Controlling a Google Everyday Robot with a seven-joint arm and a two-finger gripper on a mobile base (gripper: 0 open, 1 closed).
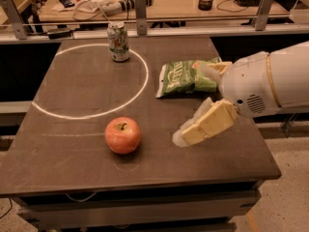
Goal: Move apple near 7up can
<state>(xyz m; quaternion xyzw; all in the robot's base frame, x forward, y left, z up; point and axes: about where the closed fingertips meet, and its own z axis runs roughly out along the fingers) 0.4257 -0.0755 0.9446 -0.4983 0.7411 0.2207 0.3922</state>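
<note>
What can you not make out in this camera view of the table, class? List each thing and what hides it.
- Green chip bag: its right end is hidden behind the arm.
- Arm: cut off by the right edge; its pincer hangs over the table, right of the apple.
- 7up can: its far side faces away.
- Far desk: its clutter is cut off by the top edge.

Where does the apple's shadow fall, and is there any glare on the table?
Camera view: warm, dim light from above; the apple casts a soft shadow just in front of itself, toward the near edge. Camera view: no strong glare on the table. Camera view: the gripper, right of the apple, looks pale and well lit.
</note>
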